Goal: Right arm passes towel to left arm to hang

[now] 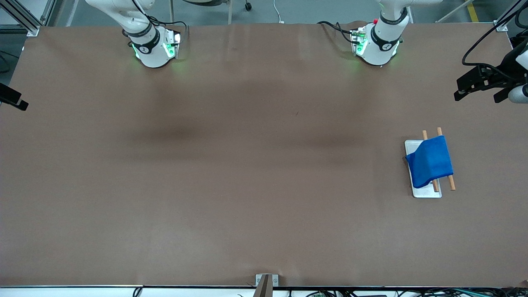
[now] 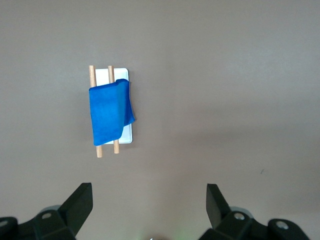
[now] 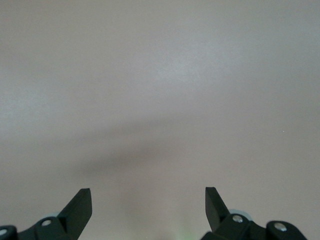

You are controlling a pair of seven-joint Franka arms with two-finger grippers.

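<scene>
The royal-blue towel point(image 1: 431, 161) hangs draped over two wooden rods point(image 1: 452, 184) on a white base point(image 1: 427, 193), toward the left arm's end of the table. In the left wrist view the towel point(image 2: 107, 112) lies on the rods point(image 2: 99, 150) far below. My left gripper point(image 2: 148, 190) is open and empty, high over bare table beside the rack. My right gripper point(image 3: 147, 192) is open and empty over bare brown table, with no object under it.
The brown table point(image 1: 247, 165) carries only the rack. The two arm bases point(image 1: 152, 45) point(image 1: 377, 43) stand along its edge farthest from the front camera. Black hardware point(image 1: 480, 80) juts in at the left arm's end, and more point(image 1: 12, 98) at the right arm's end.
</scene>
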